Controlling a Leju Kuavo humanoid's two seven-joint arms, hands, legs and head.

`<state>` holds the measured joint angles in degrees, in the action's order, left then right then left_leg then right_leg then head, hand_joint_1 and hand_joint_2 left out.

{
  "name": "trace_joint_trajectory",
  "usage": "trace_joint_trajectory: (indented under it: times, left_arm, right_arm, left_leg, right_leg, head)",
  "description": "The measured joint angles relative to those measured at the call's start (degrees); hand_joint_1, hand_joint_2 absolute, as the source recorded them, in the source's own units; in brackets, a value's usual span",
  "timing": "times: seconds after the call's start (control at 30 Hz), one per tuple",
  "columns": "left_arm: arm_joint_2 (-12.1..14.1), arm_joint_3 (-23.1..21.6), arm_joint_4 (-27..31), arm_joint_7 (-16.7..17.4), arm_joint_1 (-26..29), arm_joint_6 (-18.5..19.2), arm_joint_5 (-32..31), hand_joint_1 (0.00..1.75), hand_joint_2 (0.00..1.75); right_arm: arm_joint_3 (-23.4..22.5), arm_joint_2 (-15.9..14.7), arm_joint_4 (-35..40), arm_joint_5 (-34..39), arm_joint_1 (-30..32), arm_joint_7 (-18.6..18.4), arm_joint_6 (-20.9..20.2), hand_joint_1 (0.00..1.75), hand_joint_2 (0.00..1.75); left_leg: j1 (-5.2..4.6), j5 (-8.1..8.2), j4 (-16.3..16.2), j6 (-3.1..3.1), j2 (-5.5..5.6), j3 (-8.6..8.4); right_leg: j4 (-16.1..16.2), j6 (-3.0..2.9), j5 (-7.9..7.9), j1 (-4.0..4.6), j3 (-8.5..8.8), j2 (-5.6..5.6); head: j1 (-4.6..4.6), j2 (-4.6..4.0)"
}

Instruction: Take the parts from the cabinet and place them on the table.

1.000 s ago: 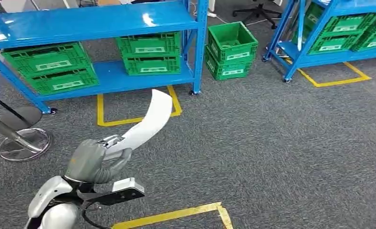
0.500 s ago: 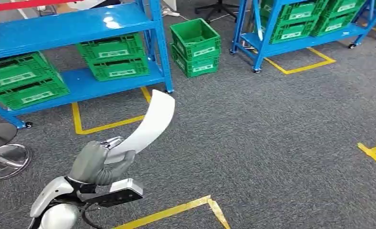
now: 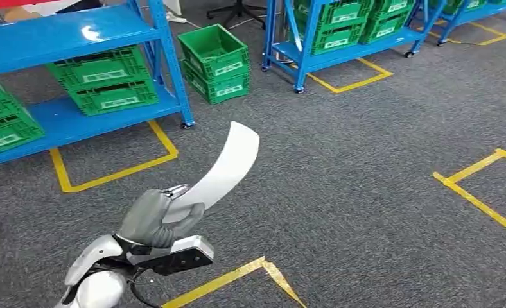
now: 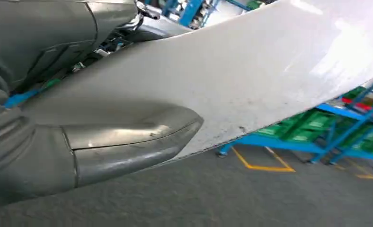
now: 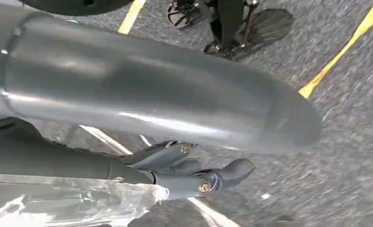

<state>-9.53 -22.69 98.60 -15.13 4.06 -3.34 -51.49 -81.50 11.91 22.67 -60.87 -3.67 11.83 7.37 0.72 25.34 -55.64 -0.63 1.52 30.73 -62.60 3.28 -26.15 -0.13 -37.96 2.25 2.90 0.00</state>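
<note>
My left hand [image 3: 157,218] grips the lower end of a long, curved white part [image 3: 225,170], and the part rises up and to the right above the grey carpet. In the left wrist view the thumb [image 4: 128,137] presses on the white part [image 4: 251,80]. My right hand [image 5: 151,90] hangs over the floor, its dark fingers [image 5: 199,182] lying next to a clear, crinkled piece [image 5: 57,203]. Whether the fingers hold that piece cannot be told.
A blue shelf rack [image 3: 77,32] with green crates [image 3: 103,80] stands at the back left. Two stacked green crates [image 3: 215,61] sit on the floor beside it. A second blue rack [image 3: 340,54] stands further right. Yellow tape lines [image 3: 478,186] mark the carpet.
The whole scene has slid to the left, so the camera has turned right. The left hand keeps the same hold on the white part.
</note>
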Motion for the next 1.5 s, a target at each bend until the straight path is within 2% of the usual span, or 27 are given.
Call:
trace_joint_trajectory:
  times: [0.07,0.13,0.17,0.23,0.27,0.3,0.43,0.47,0.5,0.57,0.63,0.67,0.73,0.8,0.83,0.93,0.97,1.03,1.07,1.13,1.17,1.23,1.27,1.3,1.37,1.47,1.5]
  left_arm:
    - [0.1,0.0,-0.5,0.2,0.1,-0.1,0.5,1.75,1.75]
    - [0.1,0.0,-0.9,0.4,0.3,-0.2,0.7,1.75,1.75]
    - [0.1,0.0,-1.0,0.5,0.4,-0.2,0.7,1.75,1.75]
    - [0.1,0.0,-1.3,0.6,0.4,-0.3,0.7,1.75,1.75]
    - [0.1,0.0,-1.3,0.6,0.5,-0.4,0.8,1.75,1.75]
    - [0.1,0.0,-1.4,0.7,0.5,-0.4,0.8,1.75,1.75]
    - [0.0,0.0,-1.4,0.8,0.8,-0.9,1.0,1.75,1.75]
    - [0.0,0.0,-1.4,0.8,0.8,-0.9,1.0,1.75,1.75]
    - [0.0,0.0,-1.4,0.7,0.8,-0.9,1.1,1.75,1.75]
    - [0.1,0.0,-1.4,0.8,1.0,-0.9,1.1,1.75,1.75]
    - [0.2,0.0,-1.5,0.8,1.4,-1.0,1.2,1.75,1.75]
    - [0.2,0.0,-1.6,0.8,1.6,-1.0,1.3,1.75,1.75]
    - [0.2,0.0,-1.7,0.9,1.8,-1.1,1.3,1.75,1.75]
    - [0.2,0.0,-1.7,1.0,1.9,-1.3,1.5,1.75,1.75]
    - [0.2,0.0,-1.7,1.0,2.0,-1.4,1.5,1.75,1.75]
    - [0.2,0.1,-1.7,1.0,2.1,-1.4,1.5,1.75,1.75]
    - [0.1,0.1,-1.7,1.0,2.1,-1.5,1.5,1.75,1.75]
    - [0.0,0.2,-1.7,1.1,2.2,-1.6,1.6,1.75,1.75]
    - [0.1,0.2,-1.7,1.1,2.5,-1.7,1.6,1.75,1.75]
    - [0.2,0.4,-1.7,1.2,3.0,-1.7,1.7,1.75,1.75]
    - [0.2,0.4,-1.7,1.2,3.1,-1.7,1.7,1.75,1.75]
    - [0.2,0.5,-1.7,1.2,3.1,-1.9,1.8,1.75,1.75]
    - [0.2,0.5,-1.7,1.2,3.2,-1.9,1.8,1.75,1.75]
    - [0.1,0.6,-1.7,1.2,3.2,-1.9,1.8,1.75,1.75]
    - [0.1,0.7,-1.6,1.3,3.3,-1.9,1.9,1.75,1.75]
    - [0.1,0.7,-1.5,1.3,3.3,-2.0,1.9,1.75,1.75]
    - [0.1,0.7,-1.4,1.3,3.3,-2.0,1.9,1.75,1.75]
  right_arm:
    - [0.0,-0.5,0.0,0.0,-0.1,0.0,-0.4,0.00,0.00]
    - [0.0,-0.9,0.0,-0.1,0.0,0.0,-0.7,0.00,0.00]
    - [0.0,-1.2,0.0,-0.3,0.2,-0.1,-0.9,0.00,0.00]
    - [0.0,-1.7,0.0,-0.5,0.5,-0.4,-1.2,0.00,0.00]
    - [0.0,-1.9,0.0,-0.6,0.5,-0.5,-1.3,0.00,0.00]
    - [0.0,-1.9,0.0,-0.7,0.4,-0.6,-1.5,0.00,0.00]
    - [0.0,-2.4,0.0,-1.0,0.5,-0.7,-1.5,0.00,0.00]
    - [0.0,-2.5,0.0,-1.1,0.6,-0.7,-1.5,0.00,0.00]
    - [0.0,-2.5,0.0,-1.2,0.6,-0.7,-1.4,0.00,0.00]
    - [0.0,-2.5,0.0,-1.4,0.4,-0.7,-1.4,0.00,0.00]
    - [0.0,-2.5,-0.1,-1.6,0.4,-0.7,-1.4,0.00,0.00]
    - [0.0,-2.6,-0.1,-1.8,0.5,-0.6,-1.4,0.00,0.00]
    - [0.0,-2.6,-0.1,-2.1,0.6,-0.5,-1.4,0.00,0.00]
    - [0.1,-2.6,-0.1,-2.3,0.6,-0.5,-1.5,0.00,0.00]
    - [0.1,-2.6,-0.1,-2.4,0.3,-0.5,-1.5,0.00,0.00]
    - [0.1,-2.7,-0.2,-2.5,0.7,-0.5,-1.5,0.00,0.00]
    - [0.1,-2.8,-0.1,-2.5,0.8,-0.5,-1.5,0.00,0.00]
    - [0.1,-2.9,-0.2,-2.6,0.8,-0.5,-1.6,0.00,0.00]
    - [0.1,-2.9,-0.2,-2.7,0.7,-0.5,-1.7,0.00,0.00]
    - [0.2,-2.9,-0.3,-2.7,0.5,-0.5,-2.0,0.00,0.00]
    - [0.2,-2.9,-0.3,-2.7,0.7,-0.5,-2.1,0.00,0.00]
    - [0.2,-3.0,-0.3,-2.8,0.9,-0.5,-2.2,0.00,0.00]
    - [0.2,-3.1,-0.3,-2.9,0.9,-0.5,-2.2,0.00,0.00]
    - [0.2,-3.1,-0.5,-2.9,0.7,-0.5,-2.3,0.00,0.00]
    - [0.3,-3.0,-0.7,-3.0,0.4,-0.5,-2.5,0.00,0.00]
    - [0.3,-3.1,-0.7,-3.0,0.6,-0.5,-2.5,0.00,0.00]
    - [0.3,-3.1,-0.7,-3.0,0.6,-0.5,-2.5,0.00,0.00]
  left_leg:
    - [-0.21,0.00,0.0,-0.01,-1.74,0.10]
    - [-0.23,0.00,0.0,0.00,-3.30,0.15]
    - [-0.23,0.01,0.0,0.01,-3.81,0.14]
    - [-0.14,0.15,-0.1,0.25,-4.84,-0.06]
    - [-0.06,0.29,-0.1,0.53,-5.35,-0.22]
    - [-0.55,0.15,0.1,1.02,-5.60,-0.31]
    - [-0.47,0.02,0.0,2.24,-6.83,-0.30]
    - [-0.25,0.66,-0.2,2.73,-6.23,-0.24]
    - [-0.22,2.33,-2.1,2.89,-4.17,0.47]
    - [-0.24,7.25,-11.5,2.98,-2.18,4.69]
    - [-0.36,9.57,-19.2,2.78,-1.70,8.57]
    - [-0.39,8.40,-18.8,2.58,-1.69,8.49]
    - [-0.41,3.58,-11.6,2.02,-1.24,5.18]
    - [-0.42,-0.25,-2.0,1.20,2.12,0.54]
    - [-0.11,0.44,-0.1,1.02,3.14,-0.05]
    - [-0.67,0.27,-0.2,0.84,1.84,0.23]
    - [0.03,-0.17,0.5,0.49,0.95,0.03]
    - [-0.14,-0.16,0.5,0.11,-0.29,-0.12]
    - [-0.24,-0.16,0.5,0.11,-1.11,-0.15]
    - [-0.32,-0.11,0.4,0.11,-2.60,-0.14]
    - [-0.32,-0.06,0.4,0.15,-3.51,-0.18]
    - [-0.21,0.16,0.4,0.48,-4.58,-0.39]
    - [-0.10,0.36,0.3,0.76,-5.14,-0.59]
    - [-0.38,0.62,0.2,1.17,-5.56,-0.79]
    - [-0.84,0.82,0.0,1.71,-6.13,-0.75]
    - [-0.56,1.01,0.0,2.38,-7.39,-0.88]
    - [-0.32,1.58,-0.4,2.83,-6.59,-0.90]
  right_leg:
    - [-9.4,0.50,-4.61,-0.17,-4.15,-1.77]
    - [-13.2,0.76,-5.47,-0.30,-5.45,-1.96]
    - [-11.6,0.79,-4.34,-0.37,-4.31,-2.01]
    - [-0.5,0.80,0.47,-0.46,2.28,-2.99]
    - [4.7,0.81,1.13,-0.45,5.11,-4.10]
    - [4.4,0.40,0.57,-0.09,5.04,-5.05]
    - [4.5,-1.49,1.22,0.03,4.62,-3.28]
    - [4.8,-2.07,1.54,-0.32,4.78,-2.76]
    - [4.9,-2.31,1.66,-0.32,4.73,-2.30]
    - [4.9,-2.70,1.78,-0.27,4.41,-1.31]
    - [4.9,-2.92,1.94,-0.09,4.13,-0.01]
    - [4.9,-2.94,2.01,-0.02,4.12,0.69]
    - [4.8,-2.79,2.16,0.10,4.15,2.09]
    - [4.8,-2.52,2.34,-0.04,4.08,3.28]
    - [4.4,-2.19,2.44,0.30,3.62,3.76]
    - [5.0,-0.88,3.08,-0.42,2.92,5.40]
    - [4.7,-0.67,2.99,-0.45,2.37,5.53]
    - [0.1,-0.24,-0.16,-0.05,0.21,0.20]
    - [-4.8,0.07,-2.52,-0.18,-2.05,-1.24]
    - [-12.1,0.36,-5.24,-0.32,-5.55,-1.97]
    - [-12.7,0.47,-4.80,-0.44,-5.77,-2.01]
    - [-5.7,0.56,-0.79,-0.59,-1.81,-2.52]
    - [0.0,0.71,1.44,-0.62,1.50,-3.55]
    - [4.4,0.88,1.28,-0.42,3.72,-6.05]
    - [4.1,-0.50,1.60,-0.49,3.93,-4.76]
    - [3.7,-1.62,1.58,-0.23,3.30,-3.30]
    - [3.9,-2.04,1.78,-0.41,3.34,-2.75]
  head:
    - [0.00,0.00]
    - [0.00,0.00]
    - [0.02,0.00]
    - [0.00,0.00]
    - [0.02,0.00]
    - [-0.02,0.00]
    - [-0.20,0.00]
    - [-0.22,0.00]
    - [-0.46,0.00]
    - [-0.68,0.00]
    - [-0.65,0.00]
    - [-0.65,0.00]
    - [-0.63,0.00]
    - [-0.63,0.00]
    - [-0.54,0.00]
    - [-0.61,0.00]
    - [-0.61,0.00]
    - [0.19,0.00]
    - [0.40,0.00]
    - [0.37,0.00]
    - [0.37,0.00]
    - [0.37,0.00]
    - [0.37,0.00]
    - [0.50,0.00]
    - [0.24,0.00]
    - [0.22,0.00]
    - [0.15,0.00]
